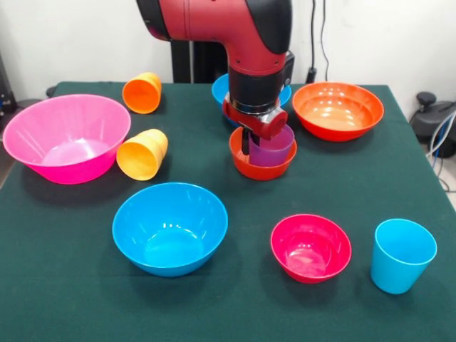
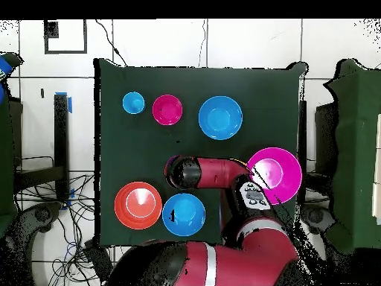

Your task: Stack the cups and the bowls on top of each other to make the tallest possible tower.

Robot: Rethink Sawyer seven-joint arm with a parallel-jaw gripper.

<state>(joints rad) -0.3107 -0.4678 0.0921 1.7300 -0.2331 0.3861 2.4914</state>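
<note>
- Gripper lowered into purple cup, one finger inside at the cup's wall; open or closed: could not be told.
- Purple cup upright inside small orange bowl, mid-table, hidden under arm from overhead.
- Wide orange-red bowl just beside, blue bowl behind the arm.
- Pink bowl at the front view's left edge, yellow-orange cup on its side touching it, orange cup also tipped, farther back.
- Near edge: second blue bowl, magenta bowl, light blue cup upright, all apart.
</note>
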